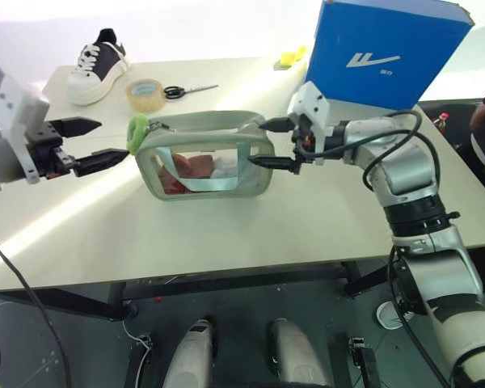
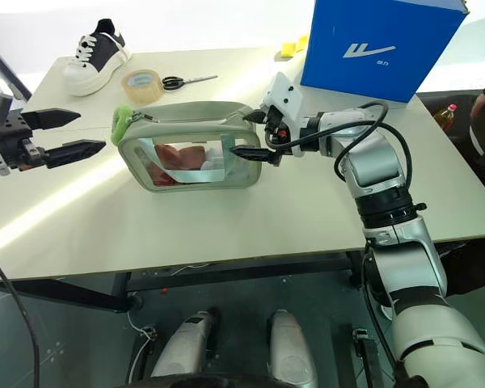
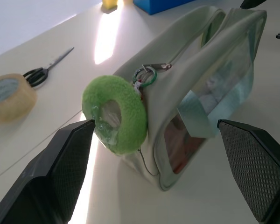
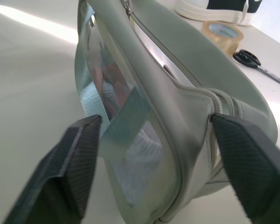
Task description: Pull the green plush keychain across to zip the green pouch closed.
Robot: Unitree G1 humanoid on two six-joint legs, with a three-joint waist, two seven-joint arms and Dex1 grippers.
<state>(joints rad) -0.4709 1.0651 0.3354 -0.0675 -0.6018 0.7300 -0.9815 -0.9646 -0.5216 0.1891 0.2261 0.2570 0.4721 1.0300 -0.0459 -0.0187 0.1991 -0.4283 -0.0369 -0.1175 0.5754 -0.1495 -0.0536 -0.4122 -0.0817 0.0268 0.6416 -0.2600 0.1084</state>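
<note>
Green pouch (image 1: 206, 158) is sitting mid-tabletop (image 1: 226, 234), green plush keychain (image 1: 137, 132) hanging at its left end. Left claw (image 1: 87, 144) is gaping beside keychain; right claw (image 1: 268, 143) is straddling pouch's right end, fingers apart w/ contact unclear.

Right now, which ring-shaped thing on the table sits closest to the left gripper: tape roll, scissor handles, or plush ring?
The lime-green fuzzy plush ring clipped to the sage-green pouch's end, just ahead of the open left gripper. The yellowish tape roll and black-handled scissors lie farther back.
</note>
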